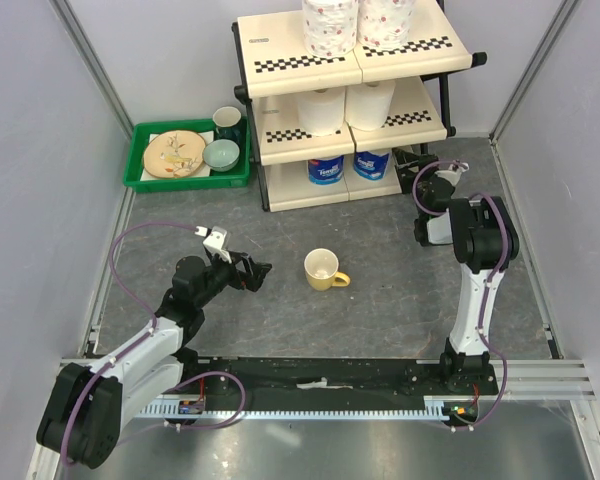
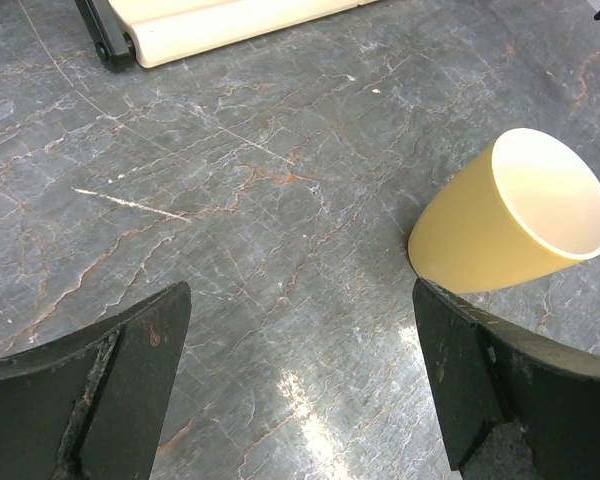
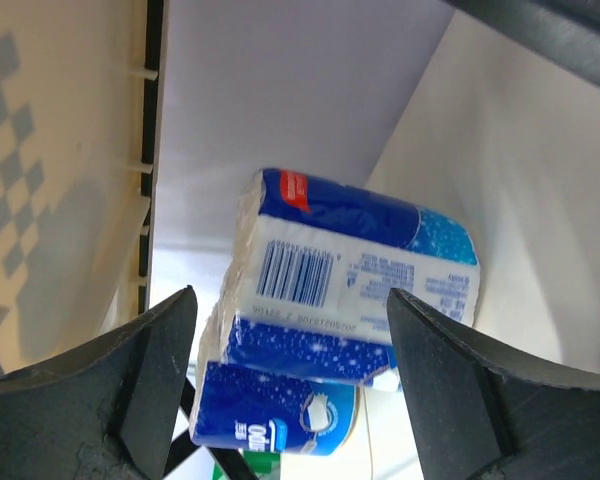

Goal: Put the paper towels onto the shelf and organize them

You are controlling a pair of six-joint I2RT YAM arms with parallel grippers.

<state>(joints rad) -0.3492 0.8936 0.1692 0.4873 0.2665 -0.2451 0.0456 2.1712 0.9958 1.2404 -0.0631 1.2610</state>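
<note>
Across the whole view lies the grey marbled table (image 1: pixel 380 300). At the middle of its far edge stands the shelf (image 1: pixel 270 50), and all six paper towels sit on it in pairs. Two floral rolls (image 1: pixel 329 25) (image 1: pixel 386 22) are on the top tier, two plain rolls (image 1: pixel 322 110) (image 1: pixel 370 103) on the middle tier, and two blue-wrapped rolls (image 1: pixel 326 170) (image 1: pixel 371 164) on the bottom tier.

Near the far-left corner, just beside the shelf, is a green tray (image 1: pixel 185 183). It holds a patterned plate (image 1: pixel 174 155), a pale bowl (image 1: pixel 221 155) and a dark mug (image 1: pixel 228 122).

A yellow mug (image 1: pixel 323 269) stands upright mid-table in front of the shelf, its handle towards the right edge.

The right gripper (image 1: pixel 420 165) is at the right end of the bottom tier. Its fingers are spread wide with nothing clamped, and a blue-wrapped roll shows past them in the wrist view.

The left gripper (image 1: pixel 248 270) hangs low over bare table just left of the yellow mug, also spread wide and empty.

The nearest blue wrap carries a barcode, a red corner patch and lines of small print that are too fine to read. White brand lettering shows on the fronts of both wraps, but I cannot read it with certainty.
</note>
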